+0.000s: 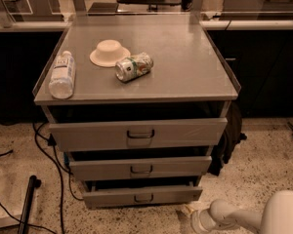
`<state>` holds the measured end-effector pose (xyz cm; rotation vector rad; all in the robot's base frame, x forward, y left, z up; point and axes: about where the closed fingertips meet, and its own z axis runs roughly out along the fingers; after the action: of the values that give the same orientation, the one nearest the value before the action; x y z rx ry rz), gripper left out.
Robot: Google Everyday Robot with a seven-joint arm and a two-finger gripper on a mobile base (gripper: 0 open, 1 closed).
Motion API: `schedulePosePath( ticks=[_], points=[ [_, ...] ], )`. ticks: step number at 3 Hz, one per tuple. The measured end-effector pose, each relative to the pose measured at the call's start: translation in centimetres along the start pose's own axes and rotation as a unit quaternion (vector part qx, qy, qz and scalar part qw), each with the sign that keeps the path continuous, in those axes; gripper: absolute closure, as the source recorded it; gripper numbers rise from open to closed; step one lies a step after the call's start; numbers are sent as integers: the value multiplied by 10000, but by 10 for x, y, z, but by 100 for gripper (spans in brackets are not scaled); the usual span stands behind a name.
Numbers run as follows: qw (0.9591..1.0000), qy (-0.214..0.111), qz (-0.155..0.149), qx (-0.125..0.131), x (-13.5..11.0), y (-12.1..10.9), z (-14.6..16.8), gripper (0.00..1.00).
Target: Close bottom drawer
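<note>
The bottom drawer (141, 196) is the lowest of three grey cabinet drawers, with a low front and a small dark handle (143, 198). Its front stands out only a little, about level with the middle drawer (140, 168) above it. A dark gap shows over its top edge. My gripper (189, 212) is low near the floor, just in front of and below the drawer's right corner. The white arm (244, 217) reaches in from the lower right.
The top drawer (136, 133) stands out furthest. On the cabinet top (185, 72) lie a water bottle (62, 75), an upturned white bowl (109, 52) and a can (134, 67). Cables (49, 145) and a black pole (27, 204) are at the left, a dark bag (229, 140) at the right.
</note>
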<state>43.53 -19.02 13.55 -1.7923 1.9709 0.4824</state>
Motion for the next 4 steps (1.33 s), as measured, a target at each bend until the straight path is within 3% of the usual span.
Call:
schedulePosePath(
  ticks=[1,2,4],
  points=[
    [10000,-9,30,87,0,0,0,24],
    [9993,-35,-51,360,-2,-13,-5,48],
    [9970,-27,-224,736,-9,-50,-9,99]
  ],
)
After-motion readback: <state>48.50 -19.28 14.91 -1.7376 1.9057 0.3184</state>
